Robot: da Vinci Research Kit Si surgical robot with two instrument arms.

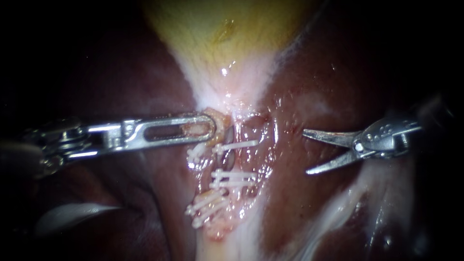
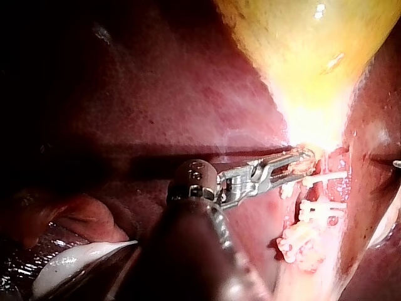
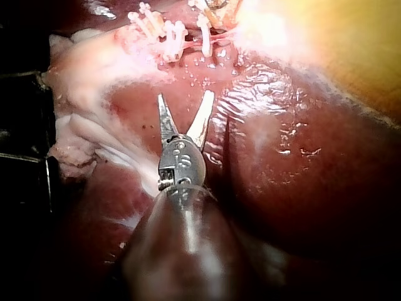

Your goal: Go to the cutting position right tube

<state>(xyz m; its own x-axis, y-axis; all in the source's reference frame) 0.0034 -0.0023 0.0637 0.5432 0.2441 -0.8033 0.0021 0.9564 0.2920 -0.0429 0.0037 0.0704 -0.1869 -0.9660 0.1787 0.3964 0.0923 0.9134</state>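
- The left instrument [image 1: 205, 129] is seen entering from the left of the endoscope view. Its slotted claw is closed on a tan tissue lump [image 1: 218, 122], which shows through the slot and past the tip.
- The gallbladder [image 1: 217, 34] is seen at the top as a yellow-green body tapering down to a pale neck. The gripped lump sits just under that neck, and the dark red liver [image 1: 328, 77] lies on both sides.
- The right instrument [image 1: 305, 152] is seen entering from the right. Its claw is two thin blades spread wide, with nothing held between them, and the tips are pointed toward the clipped tubes.
- The right tube [image 1: 237, 162] is taken to be the thin strand crossed by white clips [image 1: 239, 144] — one above and a pair below, with a short bare stretch between.
- This tube is found just beside and below the tip of the left claw. It is well apart from the open blades, with glistening liver surface between them.
- More clips are seen lower down on the neighbouring strand to the left.
- In the right wrist view the spread blades are shown over the liver, with the clips ahead of their tips and not touched.
- In the left wrist view the closed claw is shown on the lump, with the clips just past its tip — whether they touch it cannot be told.
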